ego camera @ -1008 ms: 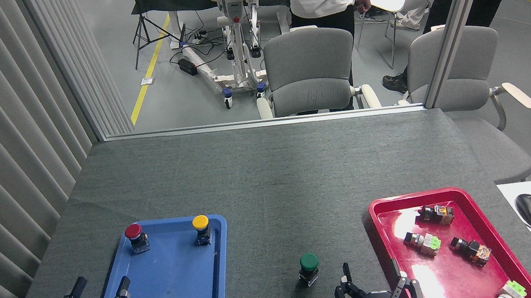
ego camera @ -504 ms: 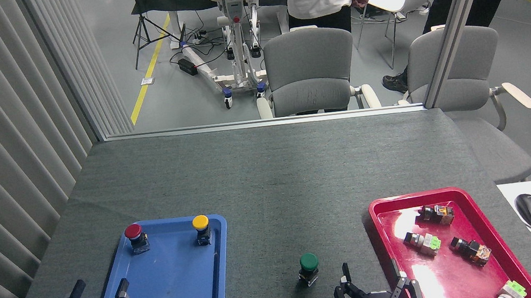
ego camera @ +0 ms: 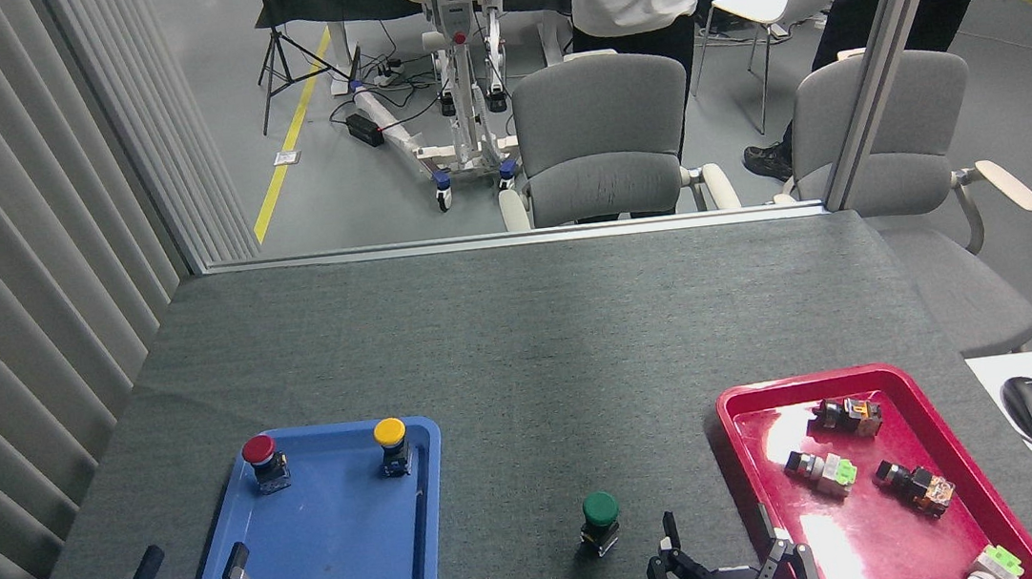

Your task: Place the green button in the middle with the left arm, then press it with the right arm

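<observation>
The left arm has sunk slightly toward the near edge since the earlier frames, while the right gripper and the green button (ego camera: 601, 521) have stayed put. It stands upright on the bare grey bench (ego camera: 522, 346), between the blue tray (ego camera: 335, 577) and the red tray (ego camera: 741, 419), touching neither, so the placing step looks done. The left gripper hangs wide and empty over the blue tray's near left corner, well apart from the button. The right gripper (ego camera: 718, 527) sits just right of the button and nearer the edge, fingers spread wide with nothing between them, one finger overlapping the red tray's rim. The pressing step seems to be in hand but not yet begun. That press likely calls for the right gripper to rise, shift left over the cap, probably narrow its fingers, and come straight down. The red button (ego camera: 259, 450) and yellow button (ego camera: 389, 431) remain in the blue tray.
</observation>
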`<action>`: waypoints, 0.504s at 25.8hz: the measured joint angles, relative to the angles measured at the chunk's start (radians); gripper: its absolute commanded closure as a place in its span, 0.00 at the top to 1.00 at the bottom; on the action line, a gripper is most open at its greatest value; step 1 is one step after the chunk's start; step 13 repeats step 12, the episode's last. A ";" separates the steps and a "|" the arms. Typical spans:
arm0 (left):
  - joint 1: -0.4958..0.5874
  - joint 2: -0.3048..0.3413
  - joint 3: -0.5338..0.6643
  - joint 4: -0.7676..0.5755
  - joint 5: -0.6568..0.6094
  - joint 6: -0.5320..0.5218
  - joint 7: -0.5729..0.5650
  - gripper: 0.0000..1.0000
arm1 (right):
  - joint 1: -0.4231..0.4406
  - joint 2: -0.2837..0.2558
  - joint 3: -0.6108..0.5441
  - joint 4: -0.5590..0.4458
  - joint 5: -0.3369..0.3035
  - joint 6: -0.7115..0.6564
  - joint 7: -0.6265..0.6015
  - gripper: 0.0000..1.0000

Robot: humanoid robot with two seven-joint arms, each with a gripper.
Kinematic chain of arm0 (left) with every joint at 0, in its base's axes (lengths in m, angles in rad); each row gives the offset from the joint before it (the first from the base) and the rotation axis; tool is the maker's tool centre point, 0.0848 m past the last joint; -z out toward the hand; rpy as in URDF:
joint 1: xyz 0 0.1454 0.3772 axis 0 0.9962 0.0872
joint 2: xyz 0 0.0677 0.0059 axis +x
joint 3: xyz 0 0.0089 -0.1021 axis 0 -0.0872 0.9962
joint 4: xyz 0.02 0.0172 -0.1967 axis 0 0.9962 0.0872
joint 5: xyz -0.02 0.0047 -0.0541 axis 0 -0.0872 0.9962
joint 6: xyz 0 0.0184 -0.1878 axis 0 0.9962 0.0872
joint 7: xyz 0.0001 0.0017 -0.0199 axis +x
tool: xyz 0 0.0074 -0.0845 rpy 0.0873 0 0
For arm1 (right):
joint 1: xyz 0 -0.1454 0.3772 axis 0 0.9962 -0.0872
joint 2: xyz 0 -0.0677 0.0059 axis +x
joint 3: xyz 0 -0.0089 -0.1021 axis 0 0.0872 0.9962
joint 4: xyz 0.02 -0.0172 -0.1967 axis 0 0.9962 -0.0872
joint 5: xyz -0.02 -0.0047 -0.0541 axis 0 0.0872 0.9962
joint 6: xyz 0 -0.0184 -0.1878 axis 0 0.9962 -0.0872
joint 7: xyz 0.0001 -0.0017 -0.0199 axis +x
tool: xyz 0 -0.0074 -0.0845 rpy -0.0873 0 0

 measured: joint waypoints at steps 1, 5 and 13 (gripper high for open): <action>0.001 0.001 -0.001 -0.003 0.000 -0.009 0.000 0.99 | 0.000 0.000 0.000 0.000 0.000 0.000 0.000 0.99; 0.000 0.001 -0.017 -0.005 0.001 -0.042 -0.001 0.99 | 0.000 0.000 0.000 0.000 0.000 0.000 0.001 0.99; -0.010 -0.011 -0.033 -0.001 -0.002 -0.050 -0.003 0.99 | 0.000 0.002 0.016 0.000 0.000 -0.016 0.005 0.99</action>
